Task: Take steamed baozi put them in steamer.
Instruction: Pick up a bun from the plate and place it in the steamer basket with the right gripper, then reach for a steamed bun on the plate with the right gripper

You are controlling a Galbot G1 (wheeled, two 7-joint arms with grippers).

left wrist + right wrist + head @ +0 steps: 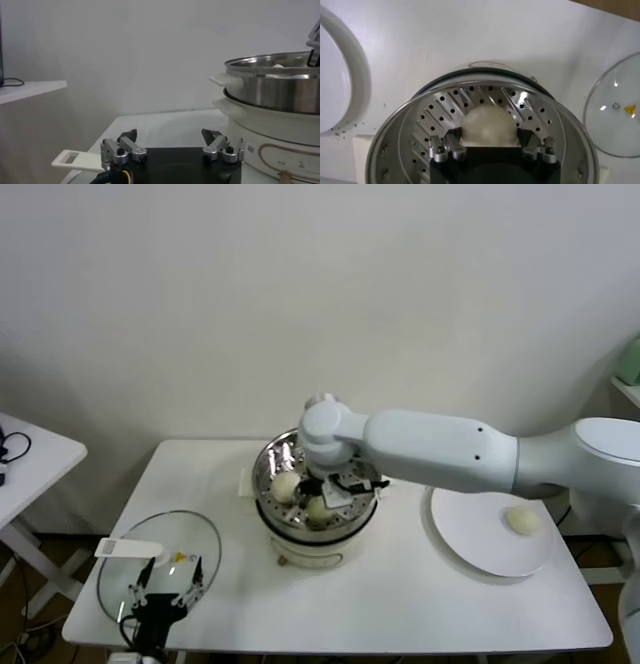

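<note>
- Currently, right gripper (489, 146): reaches down inside the steamer (316, 509); its two fingers (451, 142) stand apart on either side of a steamed baozi (488, 125), just beside its flanks. Whether the pads press the dough or merely flank it cannot be told.
- Left gripper (165, 592): hangs low at the table's near left corner, over the glass lid (158, 564); fingers (127, 146) spread wide, holding nothing.
- Steamed baozi: smooth, round, cream-white dough. One sits between the right gripper's fingers on the perforated tray (437, 112); two more (288, 486) show in the head view beside the gripper within the pot. A fourth bun (522, 520) lies on the white plate (470, 539), well apart from the gripper on its arm's side.
- Steamer: round polished steel pot, tray pierced with rows of small holes and slots, seated on a cream-white base (272, 132) with side handles.
- Glass lid: flat, round, clear, with a white tab handle (128, 549) and a small yellow sticker.
- White plate: round, rimmed, matte.
- Table (400, 604): white, rectangular, smooth top bearing all items.
- Room: plain pale wall (300, 304) behind; a second white table (30, 454) stands off to the left with a dark cable on it.
</note>
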